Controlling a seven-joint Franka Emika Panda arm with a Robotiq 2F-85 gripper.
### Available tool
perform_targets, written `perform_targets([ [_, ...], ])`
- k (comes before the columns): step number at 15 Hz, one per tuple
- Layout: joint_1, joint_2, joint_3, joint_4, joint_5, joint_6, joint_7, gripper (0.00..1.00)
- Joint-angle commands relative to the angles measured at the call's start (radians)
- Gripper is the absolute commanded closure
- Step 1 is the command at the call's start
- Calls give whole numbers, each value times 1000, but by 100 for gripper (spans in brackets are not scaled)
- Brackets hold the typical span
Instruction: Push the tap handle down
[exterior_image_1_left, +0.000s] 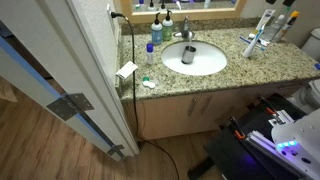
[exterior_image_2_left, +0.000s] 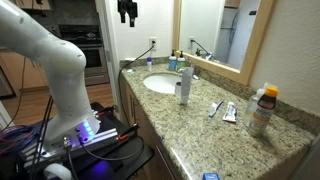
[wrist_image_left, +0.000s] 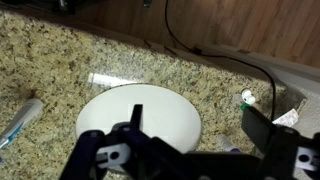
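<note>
The small chrome faucet with its short tap handle (exterior_image_1_left: 184, 31) stands at the back rim of the white oval basin (exterior_image_1_left: 205, 65) in the granite counter. A dark grey cup (exterior_image_1_left: 188, 54) stands in the basin and a blue bottle (exterior_image_1_left: 156, 32) stands beside the faucet. My gripper (exterior_image_2_left: 126, 13) hangs high above the basin. In the wrist view the dark fingers (wrist_image_left: 198, 128) are spread wide and empty over the basin (wrist_image_left: 150, 105). The tap handle is hidden there.
Toothpaste tubes and brushes (exterior_image_1_left: 262, 40) lie on the counter beside the basin. An orange-capped bottle (exterior_image_2_left: 262, 110) stands at the counter's other end. A small white and green item (wrist_image_left: 250, 97) lies near the edge. A door (exterior_image_1_left: 70, 70) and a black cable (exterior_image_1_left: 132, 60) flank the cabinet.
</note>
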Motion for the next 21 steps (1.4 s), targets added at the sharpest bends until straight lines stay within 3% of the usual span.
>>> perform_targets([
  [1, -19, 1, 13, 2, 9, -4, -10, 0],
  [6, -19, 1, 13, 2, 9, -4, -10, 0],
  [8, -65, 89, 35, -13, -26, 179, 42, 0],
  [13, -125, 370, 29, 99, -18, 577, 215, 0],
  [14, -138, 437, 33, 148, -26, 610, 271, 0],
  [15, -104, 303, 15, 43, -18, 567, 201, 0],
  [19, -116, 443, 11, 138, -21, 613, 254, 0],
  [21, -157, 571, 45, 179, -184, 707, 308, 0],
])
